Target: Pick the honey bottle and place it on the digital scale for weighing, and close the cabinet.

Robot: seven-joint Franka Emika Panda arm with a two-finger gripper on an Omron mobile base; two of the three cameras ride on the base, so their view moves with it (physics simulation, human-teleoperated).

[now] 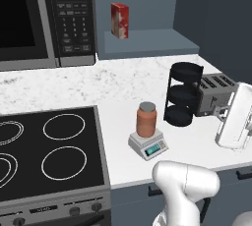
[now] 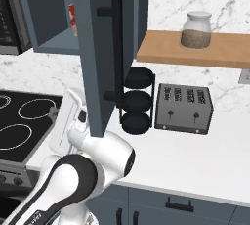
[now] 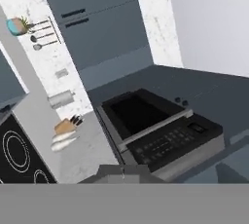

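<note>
The honey bottle (image 1: 146,120), orange-brown with a grey lid, stands upright on the digital scale (image 1: 153,148) at the counter's front, the teal display facing forward. The cabinet stands open: its dark blue-grey door (image 2: 100,48) swings out over the counter, its bar handle (image 2: 116,48) facing right. My gripper (image 1: 224,113) (image 2: 54,114) hovers above the counter right of the scale, its fingers pointing left toward the stove, shut and holding nothing. The white hand sits close against the door's lower edge; contact is unclear.
A red-and-white box (image 1: 119,20) stands inside the open cabinet. A black three-tier rack (image 1: 183,95) and a toaster (image 2: 183,107) sit behind the scale. The microwave (image 1: 47,18) hangs over the stove (image 1: 49,151). A glass jar (image 2: 196,30) rests on a wooden shelf.
</note>
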